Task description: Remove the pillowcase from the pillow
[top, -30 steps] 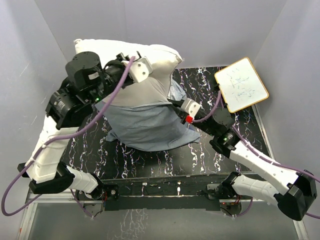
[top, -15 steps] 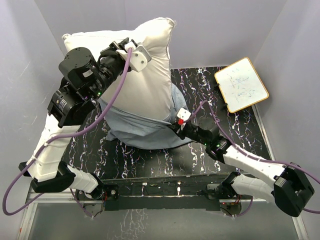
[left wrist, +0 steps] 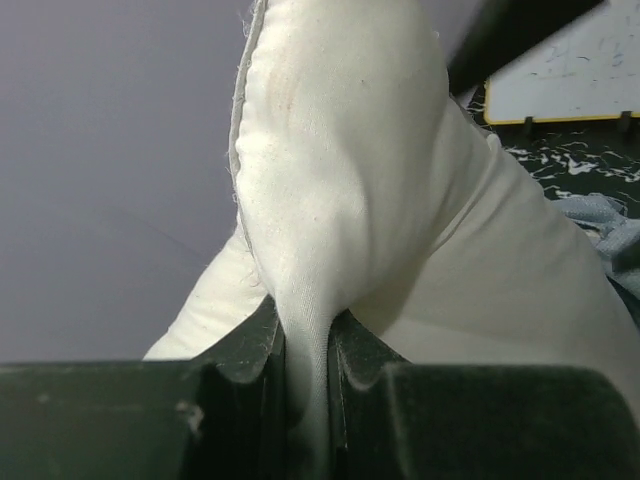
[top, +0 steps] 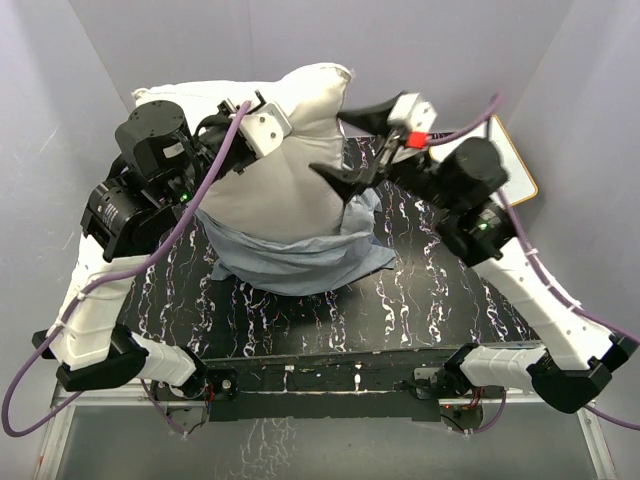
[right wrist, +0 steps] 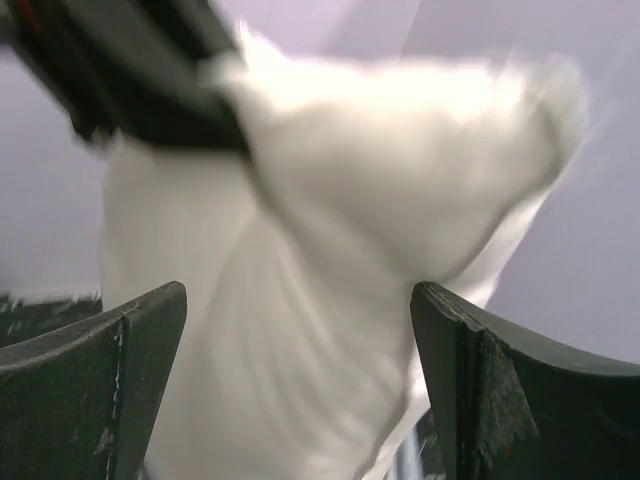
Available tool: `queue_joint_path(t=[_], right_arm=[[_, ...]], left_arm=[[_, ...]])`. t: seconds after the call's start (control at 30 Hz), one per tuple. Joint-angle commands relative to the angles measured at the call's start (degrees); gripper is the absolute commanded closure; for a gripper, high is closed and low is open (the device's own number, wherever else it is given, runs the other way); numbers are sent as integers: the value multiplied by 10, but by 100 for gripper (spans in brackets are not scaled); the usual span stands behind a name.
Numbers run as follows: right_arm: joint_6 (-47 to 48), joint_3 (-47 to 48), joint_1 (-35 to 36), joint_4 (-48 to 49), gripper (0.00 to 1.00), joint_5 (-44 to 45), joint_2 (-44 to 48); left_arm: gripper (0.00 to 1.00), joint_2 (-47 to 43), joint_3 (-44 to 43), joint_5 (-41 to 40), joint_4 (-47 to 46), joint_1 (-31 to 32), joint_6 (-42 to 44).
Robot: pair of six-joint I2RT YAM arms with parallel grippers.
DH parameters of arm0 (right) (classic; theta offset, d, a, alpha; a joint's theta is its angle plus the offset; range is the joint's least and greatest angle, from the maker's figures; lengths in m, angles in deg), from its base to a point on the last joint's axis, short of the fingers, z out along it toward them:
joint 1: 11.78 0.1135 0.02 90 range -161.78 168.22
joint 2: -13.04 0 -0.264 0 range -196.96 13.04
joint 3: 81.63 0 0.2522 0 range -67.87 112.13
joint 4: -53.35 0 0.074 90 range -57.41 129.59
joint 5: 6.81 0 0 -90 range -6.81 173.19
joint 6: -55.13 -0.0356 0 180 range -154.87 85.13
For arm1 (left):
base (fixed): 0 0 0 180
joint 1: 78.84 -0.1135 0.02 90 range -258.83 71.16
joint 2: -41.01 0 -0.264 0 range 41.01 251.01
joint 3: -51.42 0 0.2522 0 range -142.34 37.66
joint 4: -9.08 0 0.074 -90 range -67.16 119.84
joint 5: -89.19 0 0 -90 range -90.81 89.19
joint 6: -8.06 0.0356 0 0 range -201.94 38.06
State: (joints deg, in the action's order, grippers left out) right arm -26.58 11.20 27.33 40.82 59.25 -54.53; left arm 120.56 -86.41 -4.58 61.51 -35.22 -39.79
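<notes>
The plump white pillow (top: pixel 305 100) is lifted on end over the back of the table. My left gripper (top: pixel 250 118) is shut on a pinch of its fabric; in the left wrist view the white cloth runs down between the closed jaws of that gripper (left wrist: pixel 308 350). The pillowcase (top: pixel 300 258), its paler grey-blue inner side showing, lies bunched on the table around the pillow's lower end. My right gripper (top: pixel 358 143) hangs wide open in the air at the pillow's right side. In the right wrist view the blurred pillow (right wrist: pixel 330 200) fills the space ahead of that gripper (right wrist: pixel 300 330), untouched.
A white framed board (top: pixel 512 175) lies at the table's back right, partly behind the right arm. The black marbled table (top: pixel 430 290) shows in front and to the right of the pillowcase. Grey walls close in on three sides.
My right gripper let go of the pillowcase, opened wide and swung up to the pillow's right side. The left gripper kept the pillow raised, shifting it slightly.
</notes>
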Motion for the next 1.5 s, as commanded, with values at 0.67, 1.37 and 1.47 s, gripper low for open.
queue_joint_path(t=[0.67,1.37,1.47], right_arm=[[87,286,-11,-202,2,-188,-237],[-313,-163,-206,369,92,-180,-96],[-322,-204,-245,382,92,-219,-73]], left_arm=[[100,14,-40,119,59,1,-42],[11,4,43,-30,-25,1,-73],[10,-23,105,-32,-14,0,-84]])
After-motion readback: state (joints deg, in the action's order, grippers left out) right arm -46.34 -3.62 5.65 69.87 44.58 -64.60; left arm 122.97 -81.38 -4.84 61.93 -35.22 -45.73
